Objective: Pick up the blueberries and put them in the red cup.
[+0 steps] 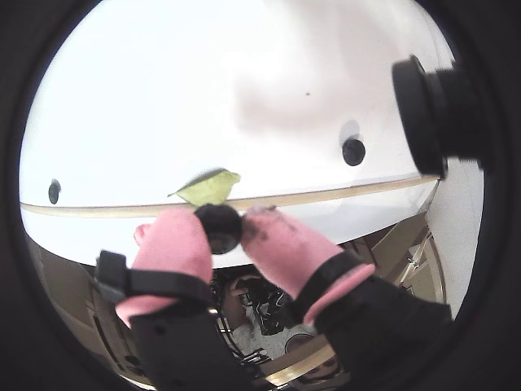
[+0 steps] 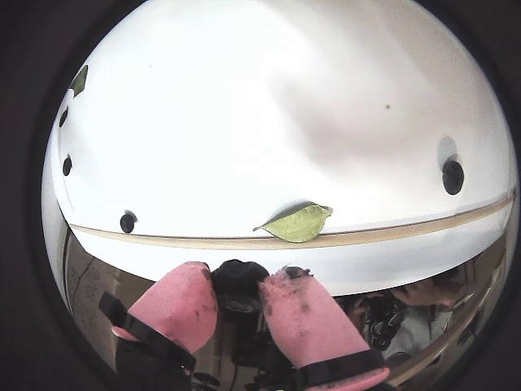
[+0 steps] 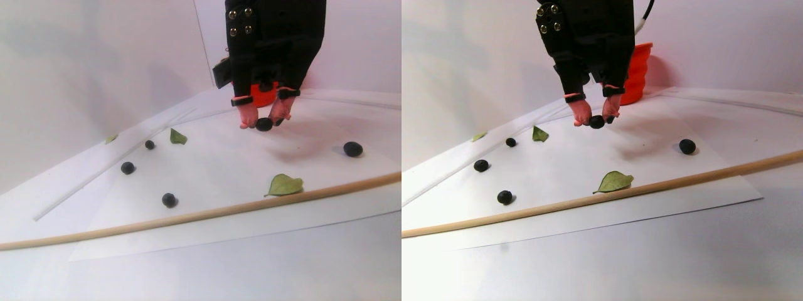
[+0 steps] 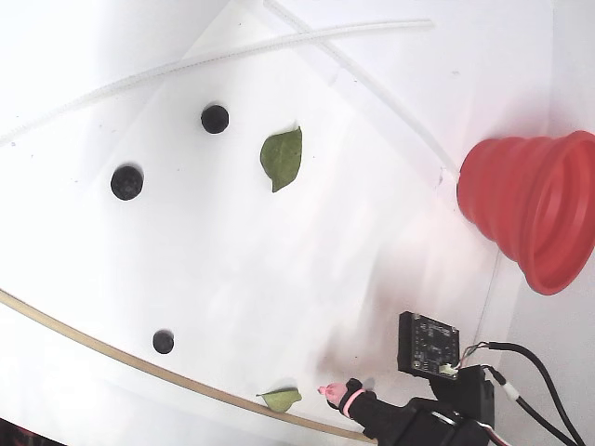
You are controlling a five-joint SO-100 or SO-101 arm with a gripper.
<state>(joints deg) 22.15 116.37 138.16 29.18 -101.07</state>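
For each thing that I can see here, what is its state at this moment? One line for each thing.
gripper: shut on a blueberry, raised above the table.
held blueberry: pinched between the pink fingertips, off the surface.
loose blueberries: resting on the white sheet, apart from one another.
red cup: expanded, standing on the table; whether it holds anything cannot be seen.
green leaves: lying flat, untouched.
wooden stick: lying along the sheet's near side.

The red cup (image 3: 265, 94) behind the hand (image 3: 264, 121) is mostly hidden by the arm; in the fixed view the hand is cut off by the bottom edge.
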